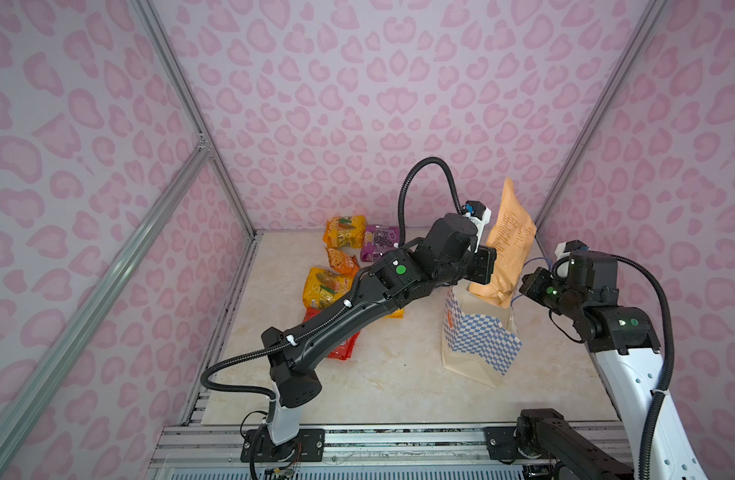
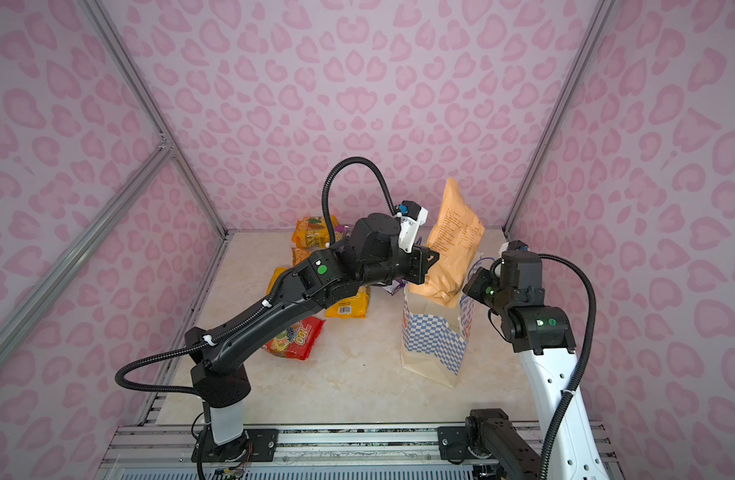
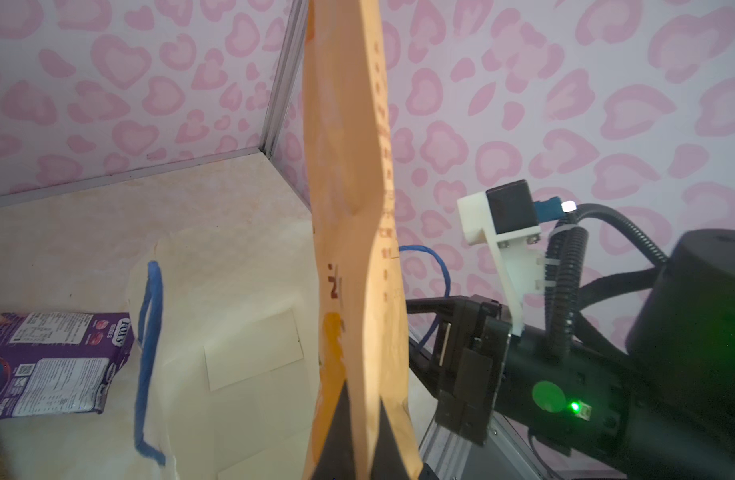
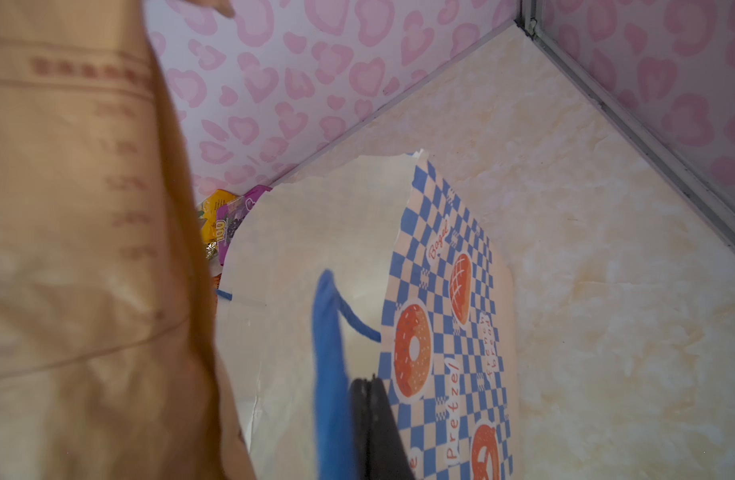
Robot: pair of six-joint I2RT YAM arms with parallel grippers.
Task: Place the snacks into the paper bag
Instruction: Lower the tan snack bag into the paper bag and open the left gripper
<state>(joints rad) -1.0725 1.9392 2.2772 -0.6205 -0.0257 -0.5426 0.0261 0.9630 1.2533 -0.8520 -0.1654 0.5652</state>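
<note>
Both top views looked down from high above the near edge of the table (image 1: 399, 386) toward the back wall (image 1: 357, 104), taking in the left arm (image 1: 336, 320) and right arm (image 1: 619, 328). The left wrist camera sat close against the pouch (image 3: 349, 187), facing the right arm. The right wrist camera peered closely into the paper bag (image 4: 440, 291). All four shared pouch and bag.

Tan pouch (image 1: 511, 245) upright in checkered paper bag (image 1: 478, 336) mouth, colourful packets (image 1: 324, 286) flat nearby
</note>
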